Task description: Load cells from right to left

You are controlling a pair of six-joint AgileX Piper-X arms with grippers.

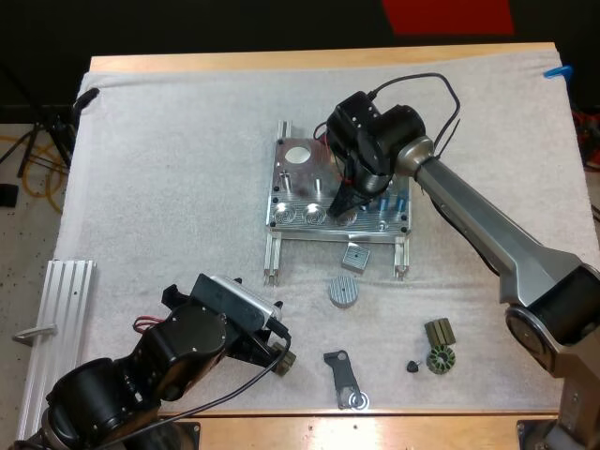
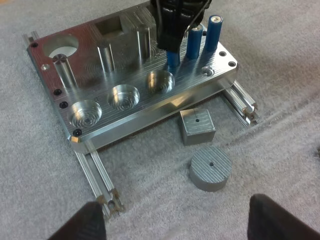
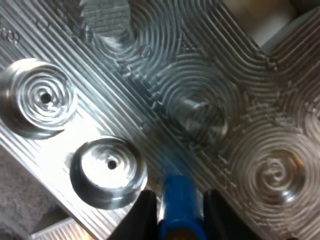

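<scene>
The metal fixture [image 1: 298,180] lies mid-mat, with two blue cylinders [image 1: 392,202] upright in its right-hand sockets [image 2: 204,37]. My right gripper [image 1: 349,201] is shut on a third blue cylinder [image 2: 173,61] [image 3: 178,204], held upright just left of those two. Its lower end is behind and to the right of the nearest empty socket [image 2: 160,81] [image 3: 109,170]. Two more empty sockets [image 2: 125,97] lie further left. My left gripper [image 1: 281,356] hovers open near the mat's front edge, its fingers [image 2: 82,222] apart and holding nothing.
In front of the fixture lie a grey square block [image 1: 356,257] [image 2: 197,126] and a grey ribbed disc [image 1: 343,291] [image 2: 210,167]. A dark bracket [image 1: 345,380] and small dark stator parts [image 1: 439,347] lie near the front edge. An aluminium rail [image 1: 56,319] lies at the left.
</scene>
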